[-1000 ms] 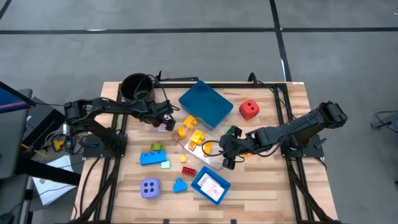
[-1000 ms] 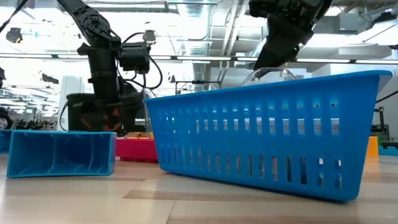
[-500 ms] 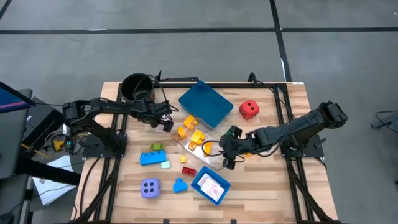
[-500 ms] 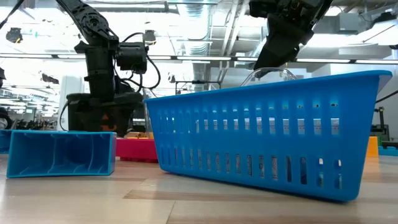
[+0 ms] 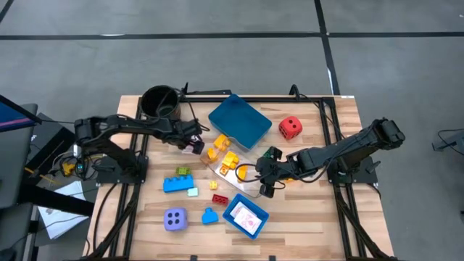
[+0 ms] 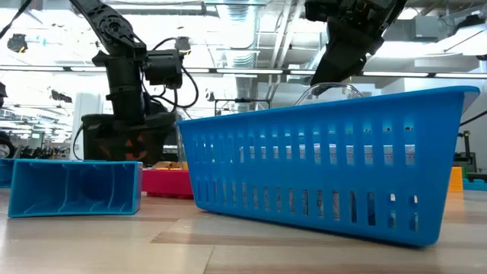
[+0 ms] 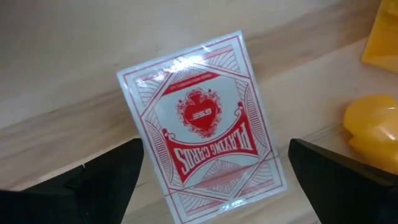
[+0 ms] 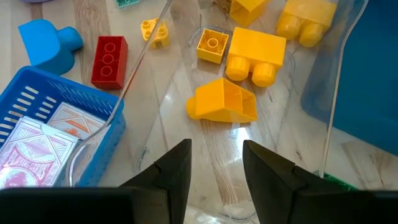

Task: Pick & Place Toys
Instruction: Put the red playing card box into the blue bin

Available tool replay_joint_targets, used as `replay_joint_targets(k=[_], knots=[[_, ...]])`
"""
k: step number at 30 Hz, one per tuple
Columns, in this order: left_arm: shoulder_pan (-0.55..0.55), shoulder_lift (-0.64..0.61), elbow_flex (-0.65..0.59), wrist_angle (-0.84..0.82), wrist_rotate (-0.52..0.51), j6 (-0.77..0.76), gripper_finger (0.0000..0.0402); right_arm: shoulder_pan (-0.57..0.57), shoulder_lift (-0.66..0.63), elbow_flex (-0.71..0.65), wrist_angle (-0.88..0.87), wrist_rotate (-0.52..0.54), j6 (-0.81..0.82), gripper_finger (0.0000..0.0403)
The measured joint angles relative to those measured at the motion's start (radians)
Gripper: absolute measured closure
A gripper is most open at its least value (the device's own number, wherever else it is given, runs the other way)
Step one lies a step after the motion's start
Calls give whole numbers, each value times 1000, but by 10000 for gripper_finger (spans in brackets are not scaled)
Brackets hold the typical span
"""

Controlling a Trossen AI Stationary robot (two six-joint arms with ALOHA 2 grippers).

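Note:
My left gripper (image 5: 193,141) is open, low over a red-printed white card pack (image 7: 205,134) that lies flat on the table. Its fingers stand on either side of the pack without touching it. My right gripper (image 5: 262,181) is part open above a clear plastic tray (image 8: 286,124) that carries yellow bricks (image 8: 249,56). A red brick (image 5: 220,199), a blue brick (image 5: 176,184), a green brick (image 5: 184,172), a lavender die (image 5: 175,218) and a red die (image 5: 290,128) rest on the table. My right gripper holds nothing between the two fingers (image 8: 171,177). The fingers come slanting down from the right. The low view shows the tray's rim; the tray lies among the bricks.
A small blue basket (image 5: 245,215) holding card packs stands near the front edge. A blue tray (image 5: 239,121) and a dark round pot (image 5: 161,101) stand at the back. A blue toy piece (image 5: 209,215) lies beside the basket. Bare wood lies at the table's right.

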Motion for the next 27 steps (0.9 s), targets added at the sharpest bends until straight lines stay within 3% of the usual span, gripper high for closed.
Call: replay_joint_targets(k=[12, 24, 27], knots=[[0, 60, 4, -22, -18, 7, 14, 0, 0, 0, 0, 0, 0, 267], [0, 59, 4, -46, -44, 67, 92, 0, 0, 0, 0, 0, 0, 267], [0, 58, 4, -43, -47, 78, 94, 0, 0, 0, 0, 0, 0, 267]])
